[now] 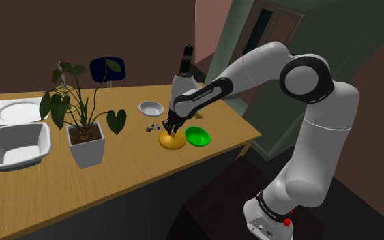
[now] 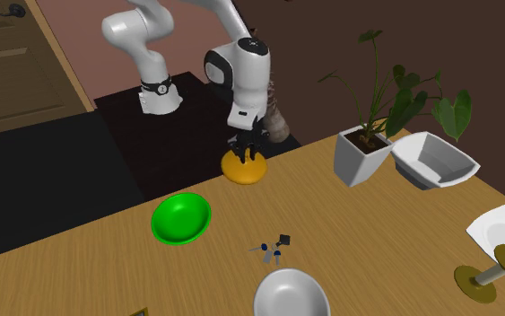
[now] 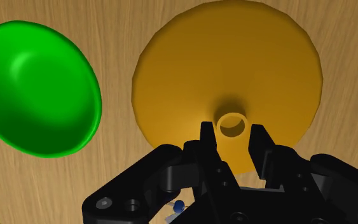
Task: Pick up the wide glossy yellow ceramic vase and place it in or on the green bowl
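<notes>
At vase (image 3: pixel 190 57) neck, end effector (image 3: pixel 233 130) approx. half-open

arm (image 1: pixel 265 63): white | joints (image 1: pixel 307 79): dark | gripper (image 3: pixel 232 130): black | base (image 1: pixel 271 217): red button (image 1: pixel 289 221)

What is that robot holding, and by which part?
Seemingly nothing yet: the end effector has its open fingers astride the yellow vase at its narrow neck, not clearly touching; the vase stands on the table.

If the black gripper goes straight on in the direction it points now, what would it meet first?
Probably the wide glossy yellow vase: the black gripper points down at its narrow neck, the broad body just beneath; depth is unclear.
</notes>
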{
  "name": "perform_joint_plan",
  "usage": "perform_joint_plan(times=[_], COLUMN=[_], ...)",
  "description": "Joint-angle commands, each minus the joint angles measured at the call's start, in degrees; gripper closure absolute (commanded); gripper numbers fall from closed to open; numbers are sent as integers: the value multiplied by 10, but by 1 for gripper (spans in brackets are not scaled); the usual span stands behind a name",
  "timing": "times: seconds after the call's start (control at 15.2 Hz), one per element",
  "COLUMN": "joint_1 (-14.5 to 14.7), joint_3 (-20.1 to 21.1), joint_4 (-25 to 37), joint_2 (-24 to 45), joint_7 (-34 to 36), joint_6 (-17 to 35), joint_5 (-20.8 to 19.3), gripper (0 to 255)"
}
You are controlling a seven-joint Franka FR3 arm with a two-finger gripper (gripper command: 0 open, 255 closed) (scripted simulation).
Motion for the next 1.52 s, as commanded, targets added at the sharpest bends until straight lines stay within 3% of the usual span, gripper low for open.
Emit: perform_joint_plan(times=[0.0, 0.66, 1.32, 1.45], joint_1=[0, -84, -172, -173], joint_3=[1, -33, -75, -75], joint_4=[1, -16, 28, 27], joint_2=[-12, -53, -50, -45], joint_7=[-1, -131, -275, -277], joint_6=[-13, -30, -63, -56], joint_5=[2, 18, 38, 38], gripper=[255, 255, 255, 255])
